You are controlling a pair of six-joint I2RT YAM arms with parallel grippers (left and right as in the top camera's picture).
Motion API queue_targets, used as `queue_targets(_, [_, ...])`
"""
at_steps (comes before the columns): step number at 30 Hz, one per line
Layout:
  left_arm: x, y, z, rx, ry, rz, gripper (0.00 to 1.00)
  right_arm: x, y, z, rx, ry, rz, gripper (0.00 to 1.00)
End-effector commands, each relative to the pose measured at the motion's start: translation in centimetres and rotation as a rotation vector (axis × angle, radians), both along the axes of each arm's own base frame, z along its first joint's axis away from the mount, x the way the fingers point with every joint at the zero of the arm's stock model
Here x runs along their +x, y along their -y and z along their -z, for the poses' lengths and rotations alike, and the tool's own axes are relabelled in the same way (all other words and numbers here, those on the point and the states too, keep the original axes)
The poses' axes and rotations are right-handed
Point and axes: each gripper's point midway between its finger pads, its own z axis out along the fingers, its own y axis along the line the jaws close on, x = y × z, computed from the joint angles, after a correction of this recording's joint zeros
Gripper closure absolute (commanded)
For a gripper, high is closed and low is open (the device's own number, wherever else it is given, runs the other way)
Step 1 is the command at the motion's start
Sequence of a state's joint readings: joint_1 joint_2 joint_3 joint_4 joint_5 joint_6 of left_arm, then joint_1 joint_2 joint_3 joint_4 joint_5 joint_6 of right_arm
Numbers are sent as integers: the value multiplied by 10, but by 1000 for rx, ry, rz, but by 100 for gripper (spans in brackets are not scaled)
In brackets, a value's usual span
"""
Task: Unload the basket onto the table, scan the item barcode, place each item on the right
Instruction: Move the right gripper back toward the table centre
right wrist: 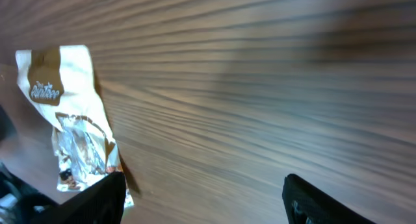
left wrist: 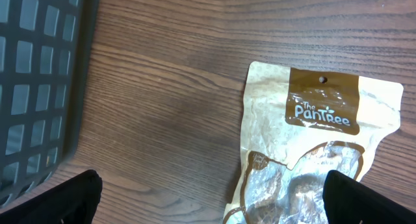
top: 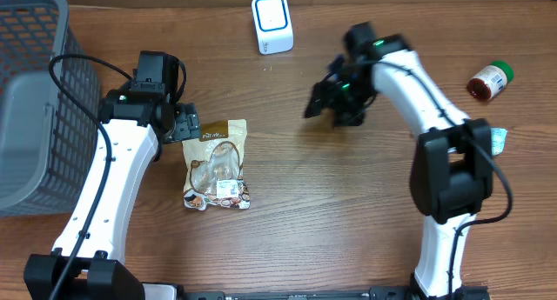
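The snack pouch [top: 217, 163], flat on the desk [top: 348, 204], looks light, soft and slippery, so the spread left end effector [left wrist: 213, 201] should pinch its top edge.

The wooden table [top: 331, 215] bears a snack pouch [top: 217, 165], white scanner [top: 271, 23] and green-capped bottle [top: 490, 81]; a grey basket [top: 33, 26] stands left.

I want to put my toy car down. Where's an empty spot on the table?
Bare wood lies between the snack pouch and the right arm, and below the white scanner. It's crowded by the basket and left arm.
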State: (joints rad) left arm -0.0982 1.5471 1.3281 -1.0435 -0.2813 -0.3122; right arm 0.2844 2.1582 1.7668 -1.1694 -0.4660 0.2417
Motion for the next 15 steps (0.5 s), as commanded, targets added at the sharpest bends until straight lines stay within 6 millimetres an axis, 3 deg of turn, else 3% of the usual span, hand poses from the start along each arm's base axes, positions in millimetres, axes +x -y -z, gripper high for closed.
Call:
queue_targets(1, [1, -1, 0, 6, 1, 0, 0, -15, -28, 16, -21, -6, -17, 21])
queue_targets(6, [1, -1, 0, 6, 1, 0, 0, -20, -39, 38, -122, 38, -5, 12])
queue_targets(9, [1, -1, 0, 6, 1, 0, 0, -26, -47, 45, -133, 46, -20, 0])
queue_targets(15, [1, -1, 0, 6, 1, 0, 0, -30, -52, 46, -133, 47, -37, 0])
